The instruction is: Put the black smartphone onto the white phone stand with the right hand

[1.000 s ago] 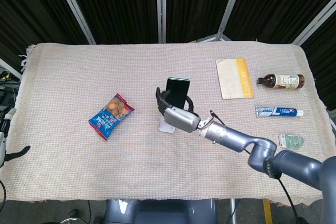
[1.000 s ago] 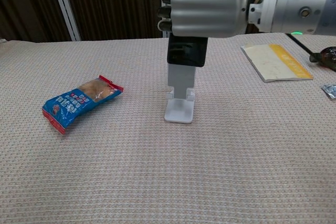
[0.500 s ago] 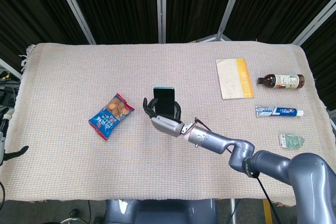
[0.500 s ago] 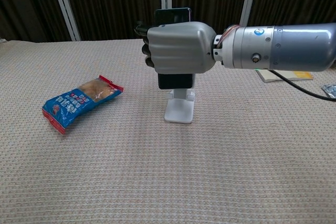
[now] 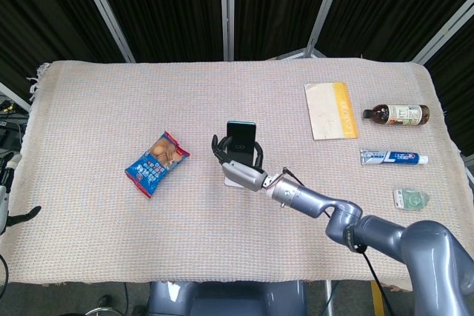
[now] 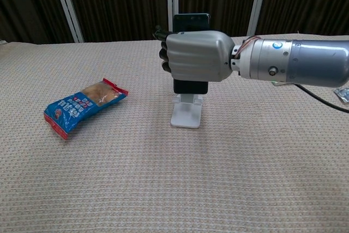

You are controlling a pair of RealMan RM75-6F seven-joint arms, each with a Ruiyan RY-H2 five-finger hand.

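My right hand (image 6: 197,56) grips the black smartphone (image 6: 191,21) upright, its top edge showing above the knuckles and its lower edge below them. In the head view the same right hand (image 5: 244,169) wraps the smartphone (image 5: 241,138) at mid-table. The white phone stand (image 6: 187,113) is directly under the phone; its base lies on the cloth, its upright mostly hidden behind the phone. Whether the phone touches the stand's ledge I cannot tell. The stand's base (image 5: 234,180) peeks out beside the hand. My left hand is partly in sight at the far left of the head view.
A blue snack packet (image 5: 156,163) lies left of the stand. At the right are a yellow-edged booklet (image 5: 330,110), a brown bottle (image 5: 397,115), a toothpaste tube (image 5: 393,157) and a small green packet (image 5: 411,199). The woven cloth (image 5: 89,109) covers the table.
The right hand with the phone came down from high above the stand, swung left, then shifted back right; it now holds the phone low, right over the stand.
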